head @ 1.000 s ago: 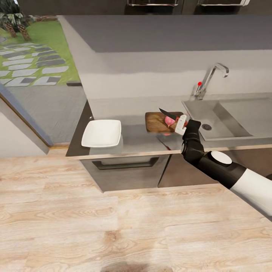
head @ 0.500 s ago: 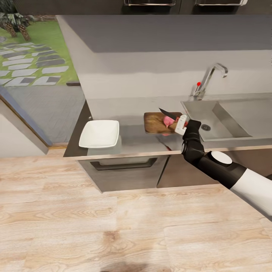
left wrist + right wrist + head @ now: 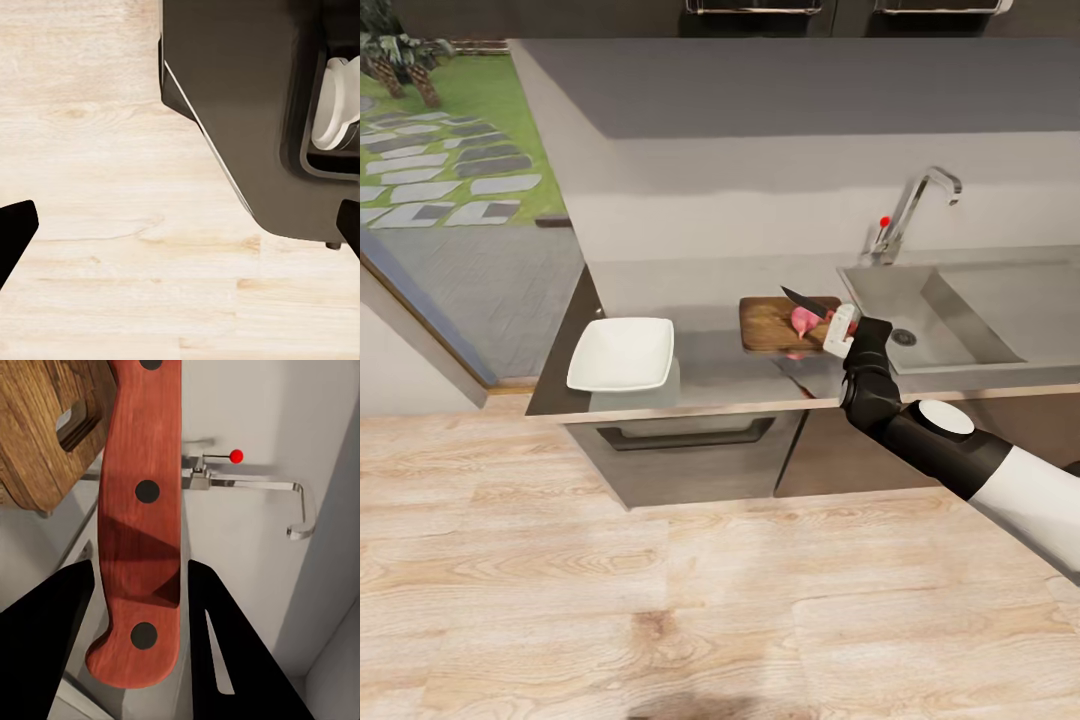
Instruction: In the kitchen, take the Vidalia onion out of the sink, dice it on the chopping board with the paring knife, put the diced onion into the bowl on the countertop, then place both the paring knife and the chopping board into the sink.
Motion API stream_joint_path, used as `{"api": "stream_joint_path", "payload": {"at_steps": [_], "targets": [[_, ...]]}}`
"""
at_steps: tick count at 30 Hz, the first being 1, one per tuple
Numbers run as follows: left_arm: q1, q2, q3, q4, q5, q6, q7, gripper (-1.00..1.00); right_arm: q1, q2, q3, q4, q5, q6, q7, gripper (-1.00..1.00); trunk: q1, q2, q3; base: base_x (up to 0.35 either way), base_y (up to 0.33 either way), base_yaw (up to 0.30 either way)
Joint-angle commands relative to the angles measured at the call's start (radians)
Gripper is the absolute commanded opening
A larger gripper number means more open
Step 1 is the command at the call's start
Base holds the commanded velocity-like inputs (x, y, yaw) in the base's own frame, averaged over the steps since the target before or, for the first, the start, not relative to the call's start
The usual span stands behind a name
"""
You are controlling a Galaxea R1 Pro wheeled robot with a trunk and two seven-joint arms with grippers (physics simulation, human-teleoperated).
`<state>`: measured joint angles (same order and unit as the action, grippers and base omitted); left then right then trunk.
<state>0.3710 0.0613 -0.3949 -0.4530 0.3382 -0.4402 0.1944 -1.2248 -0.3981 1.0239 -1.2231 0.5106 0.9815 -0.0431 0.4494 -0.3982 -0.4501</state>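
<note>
**Head view: knife poised over the onion on the board**

Head view first, largest to smallest. The pale wood floor (image 3: 660, 600) fills the foreground; a garden path (image 3: 440, 170) lies outside at 10 o'clock. The grey table (image 3: 710, 365) runs across the middle, with the sink (image 3: 960, 320) at its 3 o'clock end and the chrome tap (image 3: 915, 205) behind it. The white bowl (image 3: 622, 354) sits well apart at 9 o'clock from the chopping board (image 3: 768, 322).

The Vidalia onion (image 3: 803, 320) rests on the board's sink-side end. The right tool (image 3: 841, 330) is clamped on the paring knife (image 3: 807, 300) and sits just beside the onion at its 3 o'clock; the blade's long axis runs toward 10 o'clock, above the bulb. In the right wrist view the red handle (image 3: 142, 517) lies between the dark fingers (image 3: 45, 645).

The left tool (image 3: 180, 240) hangs spread wide over the floor, so the right arm is judged the one for cutting.
</note>
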Motion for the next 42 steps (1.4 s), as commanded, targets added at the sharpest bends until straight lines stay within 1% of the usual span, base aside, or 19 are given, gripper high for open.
{"api": "stream_joint_path", "payload": {"at_steps": [1, 18, 30, 42], "targets": [[0.0, 0.001, -0.009, -0.002, 0.005, -0.002, 0.008, 1.0, -0.002, -0.001, 0.005, 0.001, -0.002, 0.006, -0.005, -1.0, 0.001, -0.002, -0.002, 0.0, 0.0, 0.0], [0.0, 0.001, -0.009, -0.002, 0.005, -0.002, 0.008, 1.0, -0.002, -0.001, 0.005, 0.028, -0.003, 0.005, -0.005, -1.0, 0.001, -0.002, -0.018, 0.0, 0.0, 0.0], [0.0, 0.0, -0.009, -0.001, 0.005, -0.002, 0.008, 1.0, -0.002, -0.001, 0.005, 0.04, -0.003, 0.005, -0.004, -1.0, 0.001, -0.002, -0.027, 0.103, 0.0, 0.0], [0.0, 0.0, -0.009, -0.001, 0.005, -0.002, 0.008, 1.0, -0.002, -0.001, 0.005, 0.042, -0.002, 0.005, -0.005, -1.0, 0.001, -0.002, -0.034, 0.006, 0.0, 0.0]]}}
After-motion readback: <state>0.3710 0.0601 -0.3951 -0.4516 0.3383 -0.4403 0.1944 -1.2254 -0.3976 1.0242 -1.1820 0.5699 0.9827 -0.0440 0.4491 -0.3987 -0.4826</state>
